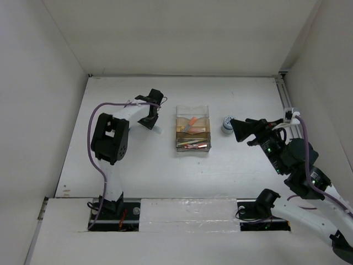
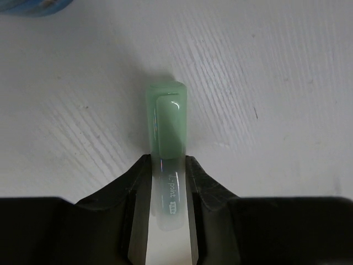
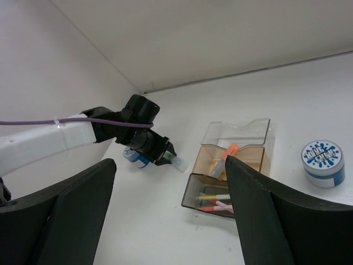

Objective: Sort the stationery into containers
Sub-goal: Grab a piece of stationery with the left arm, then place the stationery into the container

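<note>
Green cap forward, a short marker [image 2: 168, 121] with a pale, translucent barrel is clamped between the 2 black fingers [image 2: 138, 179] of the left gripper [image 2: 168, 165]. The cap sticks out past the fingertips, close over the white table [image 1: 138, 176]; whether it touches cannot be told. On the far side of this hand, just beside it, sits a blue roll [image 3: 131, 157], mostly hidden by the gripper.

To the right of the left hand, a little apart from the marker tip, stands the clear plastic organizer [image 3: 237, 131], divided into 3 compartments in a row. The middle, tan-brown compartment holds an orange marker [image 3: 226, 156] leaning at an angle. The compartment nearest the arm bases holds thin pens lying flat, among them a yellow pen [image 3: 215, 197] and a red pen [image 3: 220, 207].

Right of the organizer, a second round roll [image 1: 226, 125] with a blue-and-white patterned top stands on the table. It is well away from the right gripper's fingertips, toward the finger farther from the arm bases, and the pictures do not show contact. The right gripper [image 1: 234, 130] points toward the organizer with its 2 fingers spread wide apart, holding nothing.
</note>
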